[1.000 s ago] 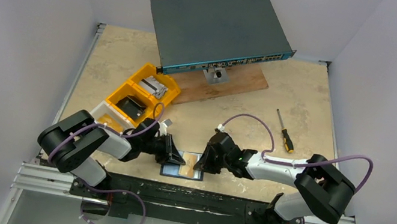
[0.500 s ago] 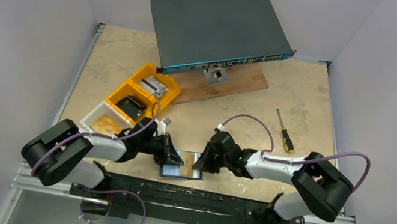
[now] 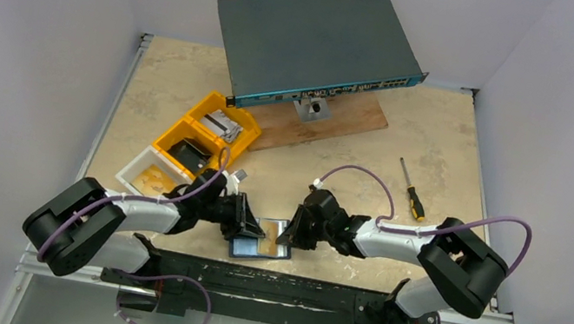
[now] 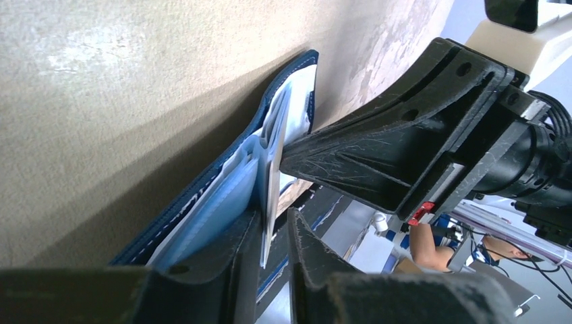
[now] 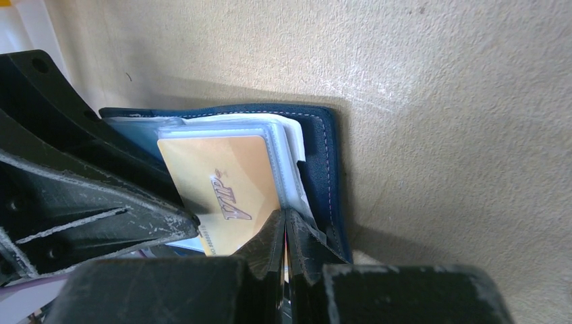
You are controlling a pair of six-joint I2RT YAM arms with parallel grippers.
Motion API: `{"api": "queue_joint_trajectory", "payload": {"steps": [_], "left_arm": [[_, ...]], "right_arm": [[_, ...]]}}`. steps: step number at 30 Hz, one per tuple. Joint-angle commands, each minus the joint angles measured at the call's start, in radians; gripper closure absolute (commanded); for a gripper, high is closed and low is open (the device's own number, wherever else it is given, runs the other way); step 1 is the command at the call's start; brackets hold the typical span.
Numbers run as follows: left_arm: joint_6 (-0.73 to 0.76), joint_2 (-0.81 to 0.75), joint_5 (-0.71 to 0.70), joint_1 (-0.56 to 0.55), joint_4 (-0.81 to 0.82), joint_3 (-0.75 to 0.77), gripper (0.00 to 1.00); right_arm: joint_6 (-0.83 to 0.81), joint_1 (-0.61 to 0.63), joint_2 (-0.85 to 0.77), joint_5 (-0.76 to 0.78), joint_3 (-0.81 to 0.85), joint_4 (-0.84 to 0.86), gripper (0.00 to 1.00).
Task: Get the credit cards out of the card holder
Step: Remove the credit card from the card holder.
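From the left wrist, the left claw [image 4: 273, 233] stands open just a crack. The edge of a pale sheet [image 4: 272, 196] (a sleeve or a card, I cannot tell which) rises in that gap and does not look clamped. The card holder [image 4: 222, 202] lies open on the table [image 4: 101, 101] right ahead of its tips. The right claw [image 4: 290, 152] pushes in from the far side, its point touching the same sheet. The danger I see is that the left claw, closing here, nips a clear sleeve rather than a card. A pull would then drag the whole holder along.

From the right wrist, the right claw [image 5: 284, 226] is pressed fully together at the near corner of the yellow card [image 5: 219, 189]. Whether anything thin is caught between its tips I cannot tell. That card sits in its sleeve with a pale blue card [image 5: 138, 135] behind it, so nothing is out yet. The left claw crowds in just to the side, so the two could knock together. The right one could also slip off and let the pages flop shut.

From above, the holder lies between the two claws, close to the table's near edge, so a hard tug might slide it off. Against the picture of a second ago, the left arm's elbow has swung down and outward. That uncovers the white tray [image 3: 142, 177] beside the yellow bins [image 3: 198, 137]. The holder has turned a little, and the yellow card still shows much as before.
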Motion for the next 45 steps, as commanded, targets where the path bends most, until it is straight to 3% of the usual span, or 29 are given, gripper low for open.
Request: {"api": "queue_joint_trajectory", "payload": {"steps": [1, 8, 14, 18, 22, 25, 30, 34, 41, 45], "left_arm": [[-0.011, -0.052, 0.077, 0.000, 0.086, 0.036, 0.79], [-0.043, -0.057, 0.084, 0.000, 0.140, 0.023, 0.81], [-0.058, -0.066, 0.084, 0.000, 0.143, 0.019, 1.00], [-0.058, -0.084, 0.086, -0.001, 0.134, 0.017, 1.00], [-0.058, -0.100, 0.087, 0.001, 0.131, 0.012, 0.91], [-0.064, -0.108, 0.087, 0.003, 0.137, 0.007, 0.89], [-0.071, -0.112, 0.091, 0.006, 0.149, 0.000, 0.91], [-0.072, -0.111, 0.094, 0.006, 0.155, -0.002, 1.00], [-0.066, -0.120, 0.100, 0.009, 0.153, -0.006, 1.00], [-0.036, -0.158, 0.096, 0.023, 0.073, -0.010, 1.00]], "right_arm": [[-0.045, -0.006, 0.084, 0.128, -0.064, -0.197, 1.00], [-0.046, -0.006, 0.083, 0.128, -0.065, -0.192, 1.00], [-0.045, -0.006, 0.084, 0.129, -0.067, -0.191, 1.00], [-0.044, -0.008, 0.084, 0.129, -0.070, -0.192, 1.00], [-0.044, -0.008, 0.085, 0.129, -0.069, -0.190, 1.00], [-0.045, -0.008, 0.085, 0.129, -0.069, -0.190, 1.00], [-0.045, -0.008, 0.086, 0.130, -0.067, -0.190, 1.00], [-0.045, -0.009, 0.086, 0.132, -0.067, -0.192, 1.00], [-0.044, -0.009, 0.090, 0.139, -0.063, -0.195, 1.00], [-0.044, -0.009, 0.086, 0.140, -0.066, -0.193, 1.00]]}}
